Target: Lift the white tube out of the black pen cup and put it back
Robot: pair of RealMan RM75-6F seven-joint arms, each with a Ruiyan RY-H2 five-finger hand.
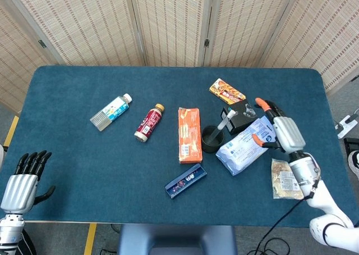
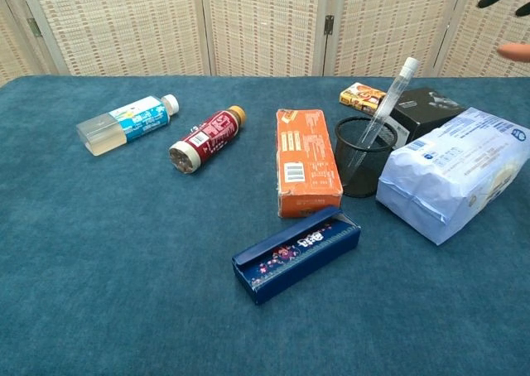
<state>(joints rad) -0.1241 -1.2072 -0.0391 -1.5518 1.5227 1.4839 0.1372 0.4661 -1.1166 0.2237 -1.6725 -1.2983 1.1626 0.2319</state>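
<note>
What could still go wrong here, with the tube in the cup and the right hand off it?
The white tube leans steeply against the rim of the black pen cup, much of it above the rim; a nudge might tip it out or topple the cup. The right hand hovers open over the pale blue bag beside the cup, so a low sweep could shove the bag into it. The black box sits close behind, leaving little room.

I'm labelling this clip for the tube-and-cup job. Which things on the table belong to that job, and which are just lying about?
Belongs to the job:
white tube, leaning in the cup
black pen cup
right hand, open, away from the tube

Lying about:
orange box
dark blue case
red bottle
clear bottle
white bag
black box
snack packet
</note>
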